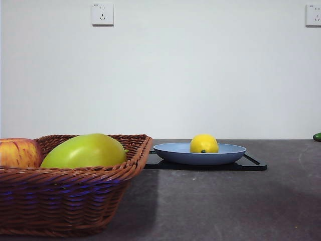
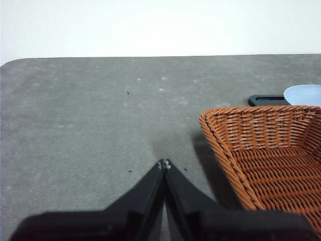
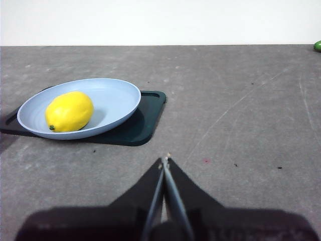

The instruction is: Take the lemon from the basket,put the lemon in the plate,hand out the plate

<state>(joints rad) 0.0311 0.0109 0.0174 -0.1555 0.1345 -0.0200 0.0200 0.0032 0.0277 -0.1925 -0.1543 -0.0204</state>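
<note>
The lemon [image 1: 203, 143] lies in the light-blue plate [image 1: 170, 151], which rests on a flat black tray [image 1: 253, 164] right of the basket [image 1: 65, 198]. The right wrist view shows the lemon [image 3: 69, 111] in the plate [image 3: 118, 98], with my right gripper [image 3: 164, 160] shut and empty over the bare table, apart from the tray. My left gripper [image 2: 164, 163] is shut and empty over the table beside the basket's rim [image 2: 220, 150]. Neither gripper shows in the front view.
A large yellow-green fruit [image 1: 85, 150] and a red-and-yellow apple [image 1: 17, 153] lie in the basket. A small green object [image 1: 317, 136] sits at the far right table edge. A white wall stands behind the grey table [image 1: 225, 201].
</note>
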